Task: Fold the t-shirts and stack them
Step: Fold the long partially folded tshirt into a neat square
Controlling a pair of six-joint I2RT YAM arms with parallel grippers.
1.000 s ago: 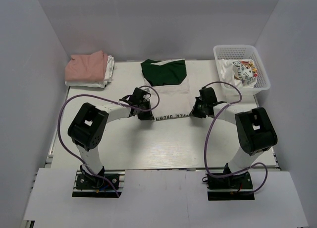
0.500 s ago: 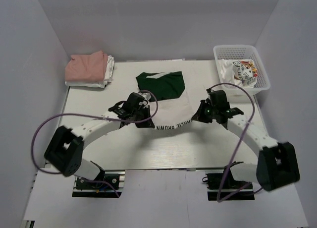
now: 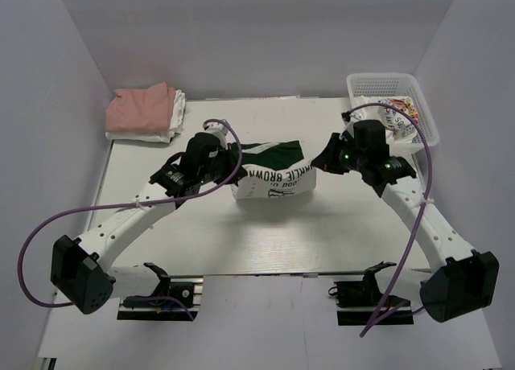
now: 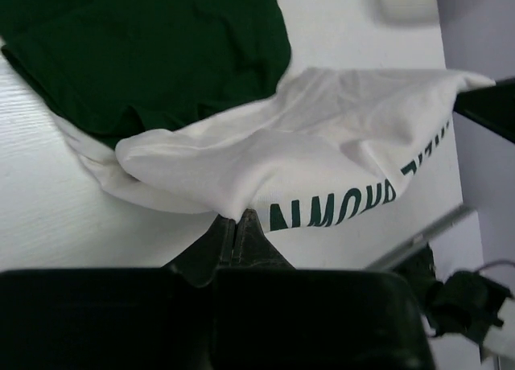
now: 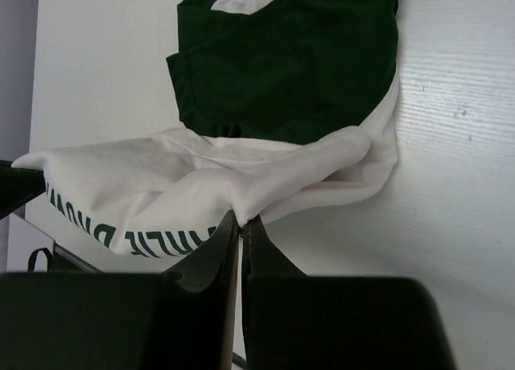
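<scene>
At the far left corner of the white counter I see a folded salmon-pink t-shirt lying on a folded plain white t-shirt, a small stack well apart from the arms.

Moving right, my left end effector is pressed together on a pinch of white hem. The hem belongs to the large white t-shirt with dark green sleeves and dark printed lettering, and the cloth bunches just above the fingertips. This shirt sits mid-counter. Its lower part is lifted and sags between the two arms with the lettering upside down toward me, while the green upper part lies flat on the counter behind.

My right end effector is likewise closed on the hem at the opposite side. Further right, a white plastic lattice basket holds a crumpled printed cloth.

I judge this shirt light and entirely limp, so it will droop wherever it is unsupported and needs both arms moving together under gentle tension. A thin pinch could slip if I pull the arms apart too hard. The hem near the outer edges looks like the best hold, since the stitched seam gives the fingers something to bite.
</scene>
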